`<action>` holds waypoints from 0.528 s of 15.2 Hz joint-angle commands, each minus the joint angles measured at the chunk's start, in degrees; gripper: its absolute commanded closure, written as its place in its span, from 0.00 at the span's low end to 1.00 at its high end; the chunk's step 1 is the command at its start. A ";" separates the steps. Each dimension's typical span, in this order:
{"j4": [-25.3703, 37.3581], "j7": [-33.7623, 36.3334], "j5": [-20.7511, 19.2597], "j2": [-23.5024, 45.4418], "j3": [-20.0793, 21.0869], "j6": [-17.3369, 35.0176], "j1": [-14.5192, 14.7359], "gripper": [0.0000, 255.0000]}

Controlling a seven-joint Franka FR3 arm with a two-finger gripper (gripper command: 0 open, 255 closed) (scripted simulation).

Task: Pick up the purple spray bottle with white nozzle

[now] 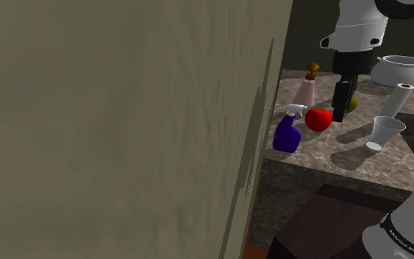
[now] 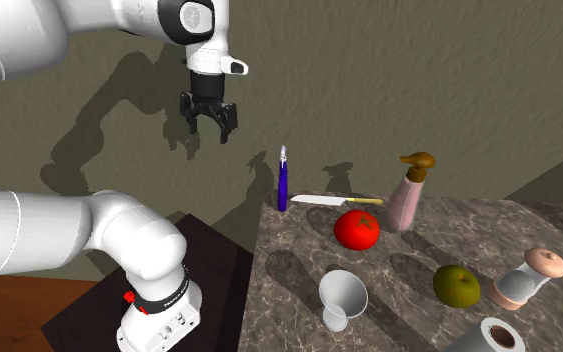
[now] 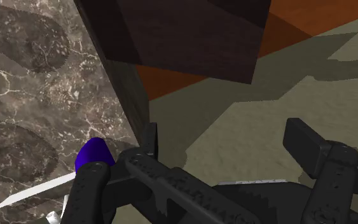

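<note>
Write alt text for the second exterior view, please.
The robot's black two-finger gripper hangs open, up and to the view's left of a slim purple spray bottle with white nozzle standing at the edge of a dark marbled counter. A round red tomato and a yellow-handled knife lie nearby.

Franka arm at rest aloft: the white arm (image 2: 79, 235) rises from its base (image 2: 159, 312), runs out past the second exterior view's left edge and returns along the top, its wrist (image 2: 211, 62) turned straight down. The all-black end effector (image 2: 209, 128) hangs vertically beneath it, high in the air, its two fingers (image 2: 188, 121) spread apart with nothing clasped between them. The wrist view likewise shows them parted.
</note>
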 commanded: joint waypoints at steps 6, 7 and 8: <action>-0.69 -6.37 -3.75 5.64 -2.80 9.51 -0.75 0.00; -0.59 -7.57 -4.38 6.96 -3.34 11.40 -0.89 0.00; -0.41 -8.75 -4.96 8.33 -3.87 13.28 -1.03 0.00</action>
